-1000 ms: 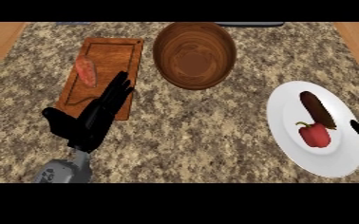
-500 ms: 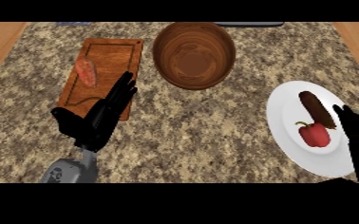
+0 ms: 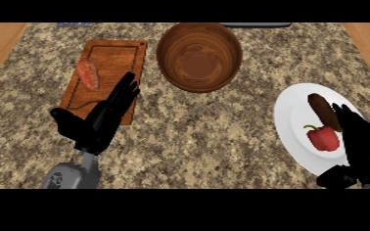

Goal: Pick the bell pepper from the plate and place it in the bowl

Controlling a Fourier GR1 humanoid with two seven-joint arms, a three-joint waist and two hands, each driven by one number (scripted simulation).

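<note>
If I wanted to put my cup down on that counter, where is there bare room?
Bare counter lies between the wooden bowl and the white plate, and along the front between the left hand and the plate. The cutting board with its reddish food piece fills the left. The plate is crowded: bell pepper, a brown item, right hand.

Speckled granite counter (image 3: 217,142), wooden side edges.
</note>
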